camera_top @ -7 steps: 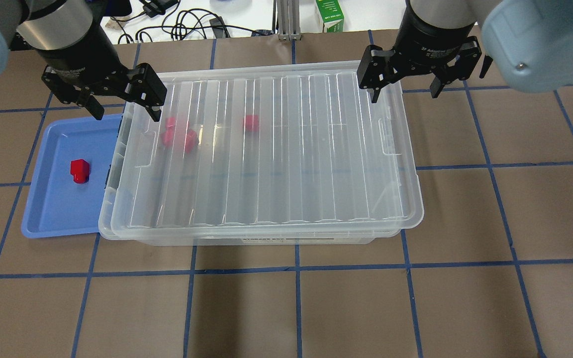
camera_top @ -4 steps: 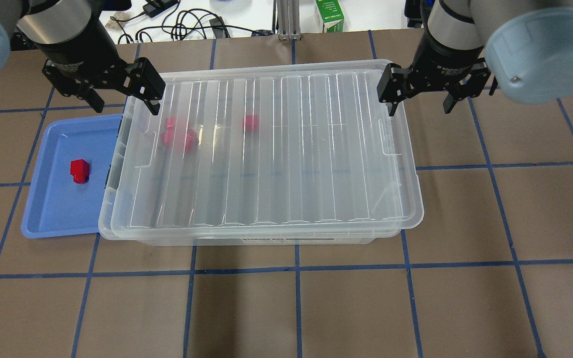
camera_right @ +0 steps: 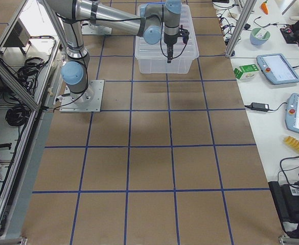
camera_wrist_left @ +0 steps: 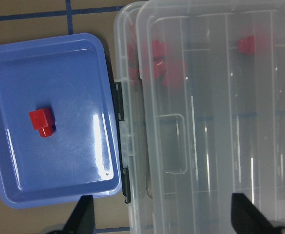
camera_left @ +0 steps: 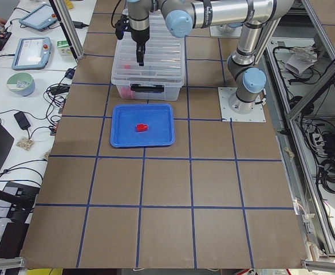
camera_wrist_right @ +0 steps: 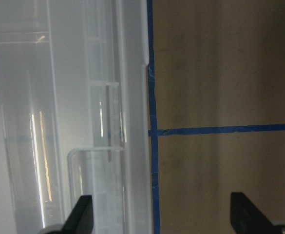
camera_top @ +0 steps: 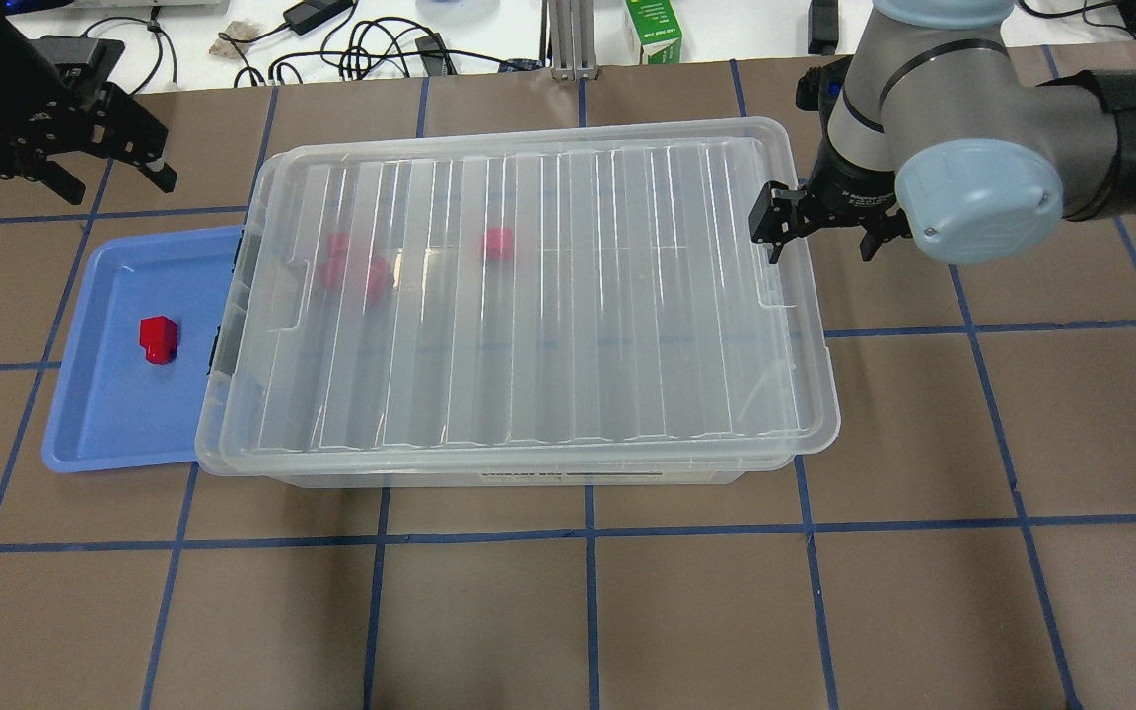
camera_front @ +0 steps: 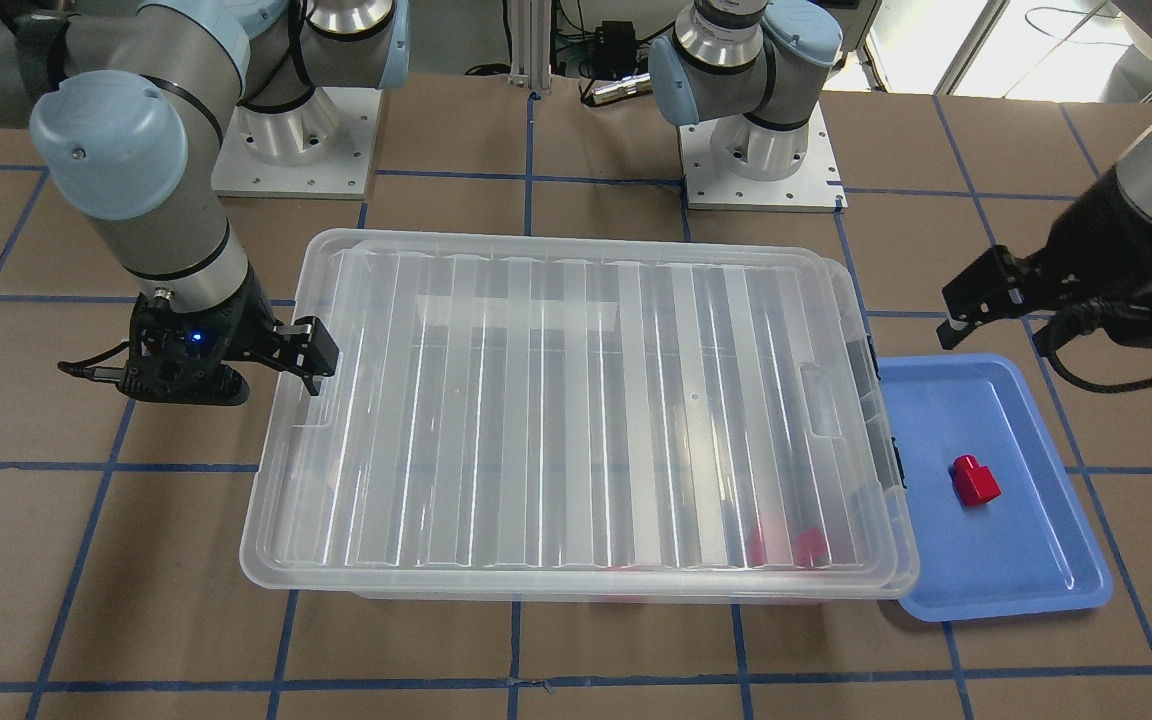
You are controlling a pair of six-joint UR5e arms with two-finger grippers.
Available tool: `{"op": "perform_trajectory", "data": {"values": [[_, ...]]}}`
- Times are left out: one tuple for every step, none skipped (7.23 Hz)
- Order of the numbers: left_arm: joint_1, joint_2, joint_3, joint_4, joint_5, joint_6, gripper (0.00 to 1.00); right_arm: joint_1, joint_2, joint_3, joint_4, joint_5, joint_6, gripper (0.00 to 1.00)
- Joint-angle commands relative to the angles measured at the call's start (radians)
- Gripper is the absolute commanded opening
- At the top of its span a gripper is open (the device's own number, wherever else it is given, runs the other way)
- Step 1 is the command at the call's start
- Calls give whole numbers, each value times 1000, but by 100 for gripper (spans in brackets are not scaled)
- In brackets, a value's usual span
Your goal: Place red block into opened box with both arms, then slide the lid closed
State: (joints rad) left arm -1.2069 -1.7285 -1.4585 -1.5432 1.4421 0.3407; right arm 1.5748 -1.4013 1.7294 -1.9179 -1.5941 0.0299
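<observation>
One red block point(camera_top: 159, 338) lies on a shallow blue tray point(camera_top: 105, 424), left of the clear box point(camera_top: 233, 463). The ribbed lid point(camera_top: 548, 325) rests on top of the box, shifted a little right, so a strip of the box's left end shows. Through the lid I see more red blocks point(camera_top: 356, 268) inside. My left gripper point(camera_top: 114, 182) hangs open and empty, high beyond the tray's far left corner. My right gripper point(camera_top: 819, 239) is open at the lid's right short edge, with one finger point(camera_top: 770, 237) over the rim and the other outside.
Brown paper with blue tape lines covers the table point(camera_top: 588, 611). Cables, a green carton point(camera_top: 654, 30) and a metal post point(camera_top: 568, 39) lie beyond the far edge. The arm bases point(camera_front: 761, 160) stand on the near side of the box.
My left gripper has pulled away from the lid's far left corner, going left and outward. My right gripper has moved along the lid's right edge towards its middle. Lid and blocks stay put.
</observation>
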Motion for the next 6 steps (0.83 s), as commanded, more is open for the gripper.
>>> {"op": "perform_trajectory", "data": {"values": [[75,-122,-45,163,-20,43,100,-1,7,1,2,-99,-43,100],[107,-175,-66,195,-22,53,100,-1,14,2,3,-143,-88,100],[136,-221,-92,259,-22,55,100,-4,22,1,0,-155,-113,100],[159,-253,-117,311,-20,63,100,-12,22,1,3,-180,-113,100],[164,-278,-141,327,-14,61,100,-41,22,1,14,-225,-117,100],[162,-302,-164,401,1,55,100,-76,22,-1,14,-231,-143,100]]}}
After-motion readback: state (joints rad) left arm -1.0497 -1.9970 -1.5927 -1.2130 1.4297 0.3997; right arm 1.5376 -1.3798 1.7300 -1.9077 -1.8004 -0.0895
